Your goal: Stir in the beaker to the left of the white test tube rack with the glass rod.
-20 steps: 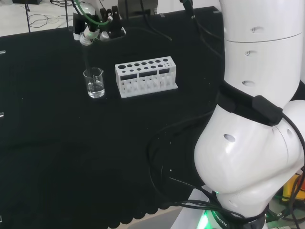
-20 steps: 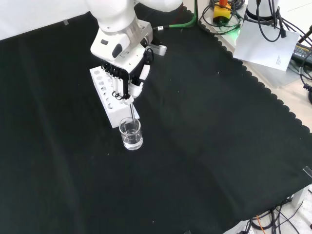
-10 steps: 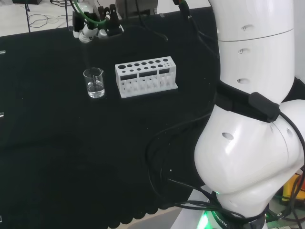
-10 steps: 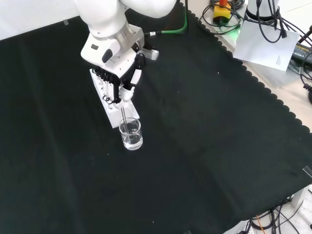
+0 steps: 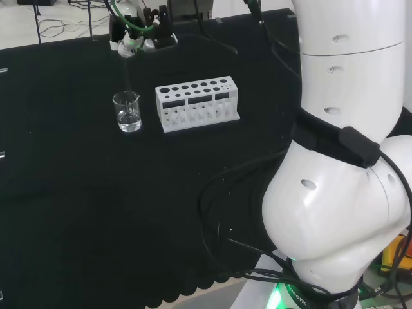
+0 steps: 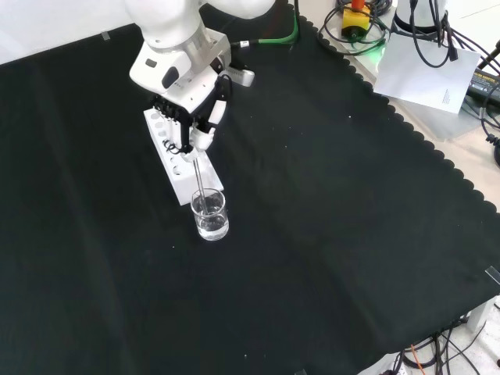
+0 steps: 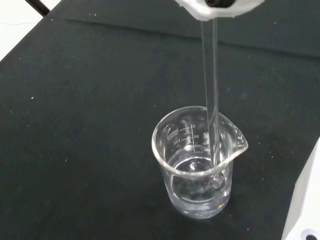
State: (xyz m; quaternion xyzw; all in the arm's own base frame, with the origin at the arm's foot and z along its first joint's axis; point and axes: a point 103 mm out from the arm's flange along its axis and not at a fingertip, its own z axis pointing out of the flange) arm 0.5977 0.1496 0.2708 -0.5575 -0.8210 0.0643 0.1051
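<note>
A clear glass beaker [image 5: 127, 112] with a little clear liquid stands on the black cloth, to the left of the white test tube rack [image 5: 196, 104] in the head view. The hand [image 5: 138, 35] hovers above it, fingers curled on the top of a thin glass rod [image 5: 129, 77]. In the front view the hand [image 6: 191, 125] is over the rack [image 6: 176, 176] and the rod [image 6: 200, 180] slants down into the beaker [image 6: 210, 215]. The wrist view shows the rod [image 7: 210, 90] dipping into the liquid by the spout-side wall of the beaker [image 7: 197, 165].
The arm's big white links [image 5: 341, 161] rise at the right of the head view. Cables and a sheet of paper [image 6: 426, 66] lie beyond the cloth's scalloped edge at the front view's top right. Bare black cloth [image 6: 351, 234] spreads around the beaker.
In the head view the hand swung left, then right and a little up. The rod's tilt shifted with it while its lower end stayed inside the beaker.
</note>
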